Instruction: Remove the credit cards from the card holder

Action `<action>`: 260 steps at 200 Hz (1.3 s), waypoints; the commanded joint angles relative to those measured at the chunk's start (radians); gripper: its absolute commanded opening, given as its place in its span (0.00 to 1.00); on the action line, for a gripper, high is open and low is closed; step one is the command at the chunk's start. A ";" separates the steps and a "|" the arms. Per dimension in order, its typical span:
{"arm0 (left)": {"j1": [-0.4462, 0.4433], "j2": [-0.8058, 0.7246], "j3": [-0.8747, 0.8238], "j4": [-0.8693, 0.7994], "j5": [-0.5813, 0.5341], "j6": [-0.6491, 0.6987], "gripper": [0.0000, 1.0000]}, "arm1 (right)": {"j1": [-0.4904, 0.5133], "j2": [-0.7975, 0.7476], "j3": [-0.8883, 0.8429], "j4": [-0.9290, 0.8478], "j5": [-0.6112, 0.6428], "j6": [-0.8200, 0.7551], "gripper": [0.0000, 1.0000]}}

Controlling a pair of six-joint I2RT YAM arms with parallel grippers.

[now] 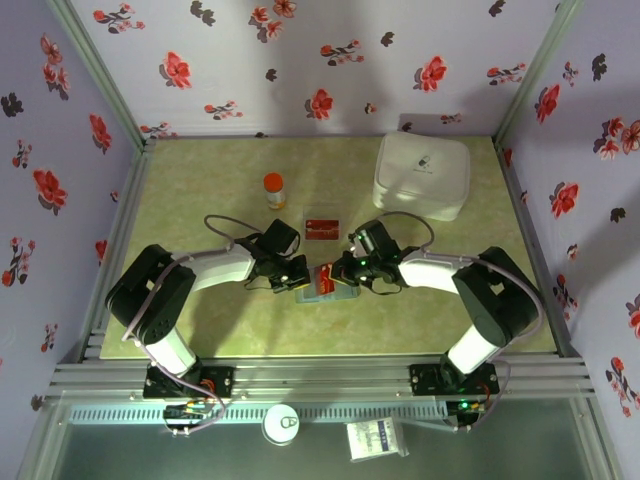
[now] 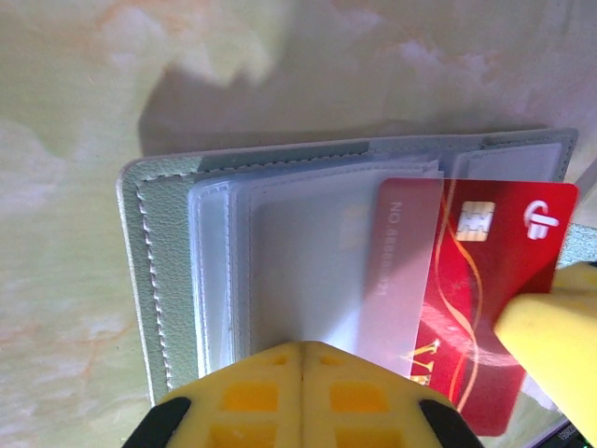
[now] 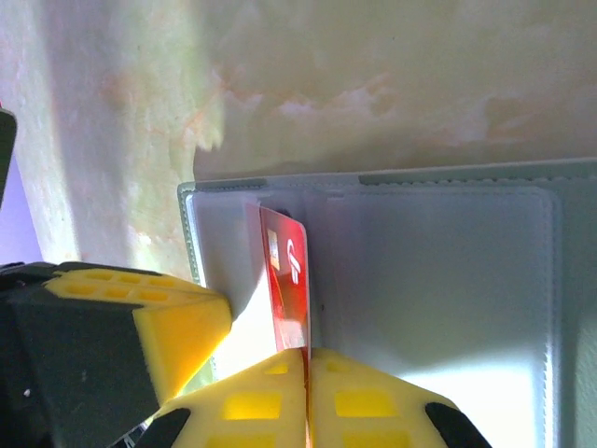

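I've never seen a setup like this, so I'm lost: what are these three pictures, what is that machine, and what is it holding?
These are two robot arms bolted to a table, each ending in a two-finger gripper. One picture looks down from above; the other two come from cameras on the wrists, where the yellow blocks are fingers. The left gripper pinches an open card holder by its clear sleeves; the right gripper pinches a red card partly out of it. Also on the table: a second red card, an orange-capped bottle and a white case.
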 commanded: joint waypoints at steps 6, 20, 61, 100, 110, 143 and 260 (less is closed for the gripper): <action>-0.004 0.002 0.002 -0.049 -0.009 0.024 0.00 | -0.011 -0.052 -0.016 -0.104 0.052 -0.049 0.07; -0.004 -0.007 -0.001 -0.046 -0.014 0.027 0.00 | -0.015 -0.074 -0.008 -0.139 0.066 -0.069 0.06; -0.004 -0.030 0.005 -0.043 -0.009 0.034 0.00 | -0.023 -0.119 0.035 -0.237 0.086 -0.138 0.03; -0.004 -0.080 -0.005 -0.023 -0.010 0.028 0.05 | -0.027 -0.128 0.122 -0.357 0.114 -0.274 0.01; -0.003 -0.096 -0.009 -0.018 -0.011 0.027 0.06 | -0.027 -0.124 0.152 -0.400 0.128 -0.330 0.01; 0.007 -0.146 -0.028 -0.028 -0.038 0.035 0.10 | -0.030 -0.106 0.268 -0.547 0.202 -0.591 0.01; 0.100 -0.347 -0.149 -0.091 -0.101 0.063 0.10 | -0.031 0.139 0.702 -0.839 0.325 -1.527 0.00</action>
